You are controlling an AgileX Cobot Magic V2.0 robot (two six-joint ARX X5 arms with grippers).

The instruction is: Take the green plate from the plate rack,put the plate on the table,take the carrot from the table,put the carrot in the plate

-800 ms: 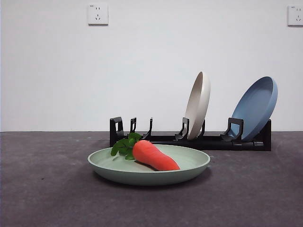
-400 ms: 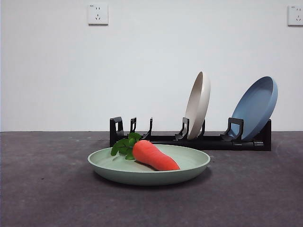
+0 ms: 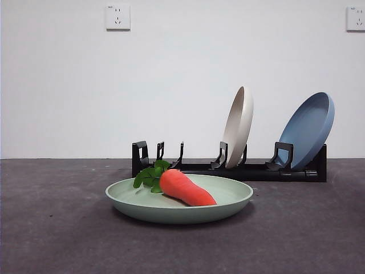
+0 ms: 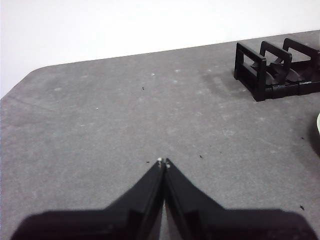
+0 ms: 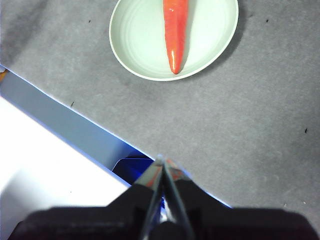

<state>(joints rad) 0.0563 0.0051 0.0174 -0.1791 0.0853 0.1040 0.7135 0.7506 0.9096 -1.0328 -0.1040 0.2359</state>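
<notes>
The green plate [image 3: 228,197] lies flat on the table [image 3: 57,228] in front of the plate rack [image 3: 199,168]. The carrot [image 3: 185,188] lies in the plate, leaves toward the rack. The right wrist view shows the plate [image 5: 140,45] and the carrot [image 5: 175,30] from above. My right gripper [image 5: 163,161] is shut and empty, high above the table's front edge, well clear of the plate. My left gripper [image 4: 163,162] is shut and empty over bare table, away from the rack's end [image 4: 260,75]. Neither arm shows in the front view.
A cream plate [image 3: 239,125] and a blue plate [image 3: 308,130] stand upright in the rack's right-hand slots. The table's front edge, with a blue and white surface [image 5: 55,150] below it, shows in the right wrist view.
</notes>
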